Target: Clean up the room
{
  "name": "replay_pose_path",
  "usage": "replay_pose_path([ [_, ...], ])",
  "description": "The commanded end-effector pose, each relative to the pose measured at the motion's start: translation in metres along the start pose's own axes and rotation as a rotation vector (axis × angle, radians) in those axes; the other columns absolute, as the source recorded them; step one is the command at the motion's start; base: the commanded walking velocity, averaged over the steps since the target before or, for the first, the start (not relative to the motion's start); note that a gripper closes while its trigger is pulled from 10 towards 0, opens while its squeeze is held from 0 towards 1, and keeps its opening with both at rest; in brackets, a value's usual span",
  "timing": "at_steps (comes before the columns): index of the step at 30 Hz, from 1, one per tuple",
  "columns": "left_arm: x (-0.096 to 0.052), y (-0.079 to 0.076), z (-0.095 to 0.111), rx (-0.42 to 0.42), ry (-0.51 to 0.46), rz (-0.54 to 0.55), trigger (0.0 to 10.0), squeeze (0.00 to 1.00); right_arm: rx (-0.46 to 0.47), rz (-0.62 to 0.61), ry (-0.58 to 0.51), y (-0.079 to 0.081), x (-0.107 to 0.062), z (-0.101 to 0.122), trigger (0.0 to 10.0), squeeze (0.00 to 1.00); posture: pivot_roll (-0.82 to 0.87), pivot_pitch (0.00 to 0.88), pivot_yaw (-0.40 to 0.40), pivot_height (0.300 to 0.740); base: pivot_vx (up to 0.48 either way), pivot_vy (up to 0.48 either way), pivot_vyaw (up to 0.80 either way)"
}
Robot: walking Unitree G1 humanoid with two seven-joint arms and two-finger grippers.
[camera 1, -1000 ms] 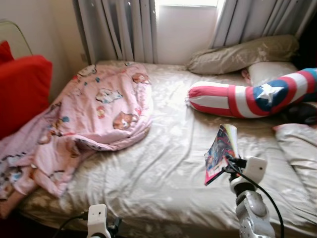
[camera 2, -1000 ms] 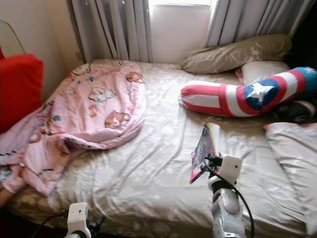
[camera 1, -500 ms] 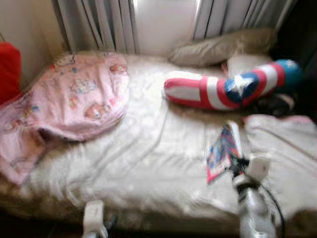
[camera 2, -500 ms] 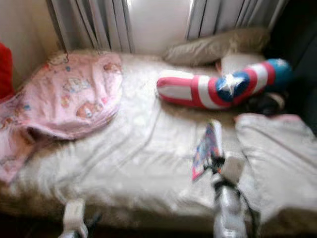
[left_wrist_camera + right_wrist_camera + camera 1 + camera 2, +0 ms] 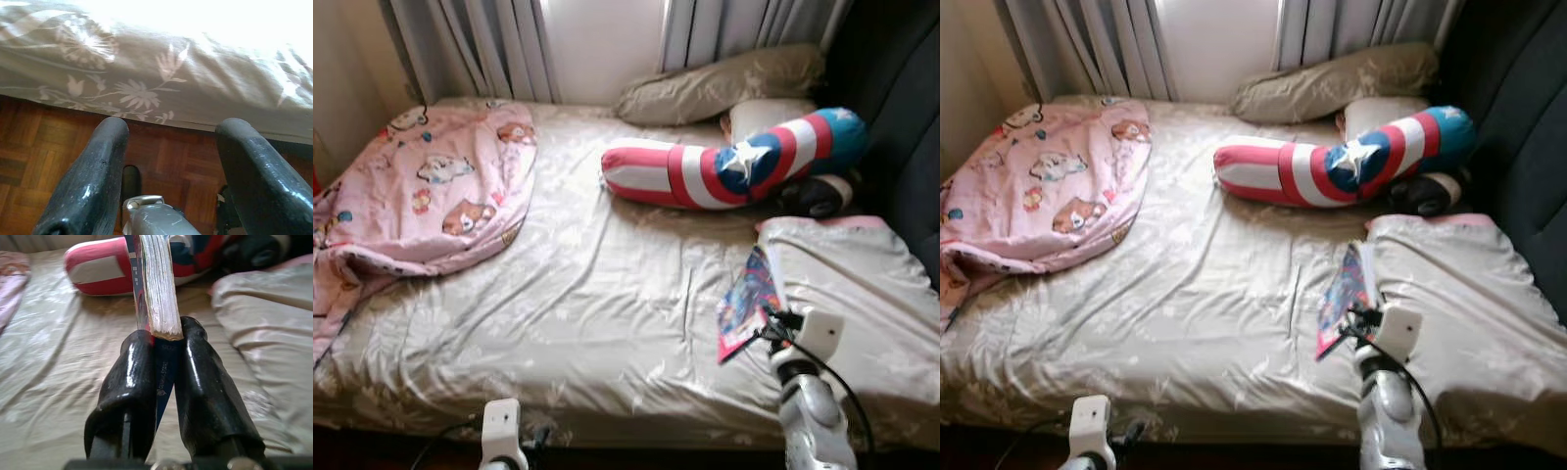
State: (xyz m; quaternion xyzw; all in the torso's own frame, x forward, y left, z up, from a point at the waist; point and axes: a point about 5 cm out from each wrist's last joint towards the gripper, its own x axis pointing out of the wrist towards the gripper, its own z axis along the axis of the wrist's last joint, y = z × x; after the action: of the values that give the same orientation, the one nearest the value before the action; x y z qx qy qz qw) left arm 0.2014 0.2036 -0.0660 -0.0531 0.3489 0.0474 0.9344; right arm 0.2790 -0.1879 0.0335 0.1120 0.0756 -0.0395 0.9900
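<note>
My right gripper (image 5: 771, 328) is shut on a colourful book (image 5: 749, 303), held upright above the right side of the bed (image 5: 607, 294). In the right wrist view its fingers (image 5: 132, 382) pinch the book (image 5: 154, 289) by its lower edge, pages facing me. My left gripper (image 5: 171, 161) hangs open low by the bed's near edge, over the wooden floor (image 5: 29, 161). A pink cartoon blanket (image 5: 421, 196) lies crumpled at the bed's left. A red, white and blue star bolster (image 5: 724, 171) lies across the far right.
Beige pillows (image 5: 715, 88) sit by the curtained window (image 5: 597, 39). A folded beige duvet (image 5: 862, 284) covers the bed's right side, close to the book. A dark upholstered surface (image 5: 901, 127) rises at the far right.
The camera has swung right: the red cushion at the left has left the view and the dark surface at the right has come in. The right gripper still holds the book.
</note>
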Motion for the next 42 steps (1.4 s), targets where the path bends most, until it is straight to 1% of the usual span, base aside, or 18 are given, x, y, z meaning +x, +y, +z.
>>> replay_pose_path([
  [1, -0.0015, 0.003, -0.005, -0.007, 0.026, 0.01, 10.0, 0.0, -0.002, 0.01, -0.053, 0.0023, 0.0053, 0.0124, 10.0, 0.0, 0.07, 0.028, -0.053, 0.74, 0.0, 0.0, 0.0],
  [5, -0.0016, 0.0031, -0.0057, -0.009, 0.031, 0.011, 10.0, 0.0, -0.008, 0.007, -0.047, 0.0017, 0.0054, 0.0119, 10.0, 0.0, 0.06, 0.027, -0.053, 0.74, 0.122, 0.0, 0.0],
  [11, -0.0021, 0.0033, -0.0076, -0.006, 0.043, 0.01, 10.0, 0.0, -0.051, 0.033, -0.036, 0.0036, 0.0054, 0.0111, 10.0, 0.0, 0.06, 0.029, -0.054, 0.74, 0.257, 0.0, 0.1],
  [13, -0.0023, 0.0035, -0.0083, -0.006, 0.045, 0.011, 10.0, 0.0, -0.05, 0.027, -0.037, 0.0024, 0.0054, 0.0113, 10.0, 0.0, 0.07, 0.031, -0.054, 0.74, 0.268, 0.0, 0.75],
  [15, -0.0026, 0.0036, -0.0089, -0.005, 0.046, 0.009, 10.0, 0.0, -0.002, -0.003, -0.031, -0.0009, 0.0057, 0.0105, 10.0, 0.0, 0.07, 0.031, -0.055, 0.74, 0.285, 0.0, 0.0],
  [19, -0.0033, 0.0045, -0.0105, -0.005, 0.051, 0.012, 10.0, 0.0, -0.035, -0.004, -0.022, -0.0017, 0.0058, 0.0097, 10.0, 0.0, 0.07, 0.034, -0.055, 0.74, 0.311, 0.0, 0.0],
  [30, -0.0046, 0.0067, -0.0131, 0.002, 0.061, 0.012, 10.0, 0.0, -0.026, -0.015, -0.019, -0.0021, 0.0054, 0.0084, 10.0, 0.0, 0.07, 0.037, -0.053, 0.74, 0.316, 0.0, 0.0],
  [34, -0.0046, 0.0059, -0.0134, 0.024, 0.067, -0.004, 10.0, 0.0, -0.026, -0.031, -0.011, -0.0042, 0.0043, 0.0053, 10.0, 0.0, 0.07, 0.04, -0.051, 0.74, 0.0, 0.0, 0.0],
  [38, -0.0046, 0.0059, -0.0132, 0.023, 0.064, -0.005, 10.0, 0.0, -0.014, -0.037, -0.021, -0.0043, 0.0036, 0.0056, 10.0, 0.0, 0.07, 0.041, -0.05, 0.74, 0.0, 0.0, 0.0],
  [42, -0.0023, 0.003, -0.0057, 0.028, 0.025, -0.023, 10.0, 0.0, -0.003, -0.033, -0.036, -0.0043, 0.0032, 0.0075, 10.0, 0.0, 0.06, 0.041, -0.049, 0.74, 0.0, 0.0, 0.0],
])
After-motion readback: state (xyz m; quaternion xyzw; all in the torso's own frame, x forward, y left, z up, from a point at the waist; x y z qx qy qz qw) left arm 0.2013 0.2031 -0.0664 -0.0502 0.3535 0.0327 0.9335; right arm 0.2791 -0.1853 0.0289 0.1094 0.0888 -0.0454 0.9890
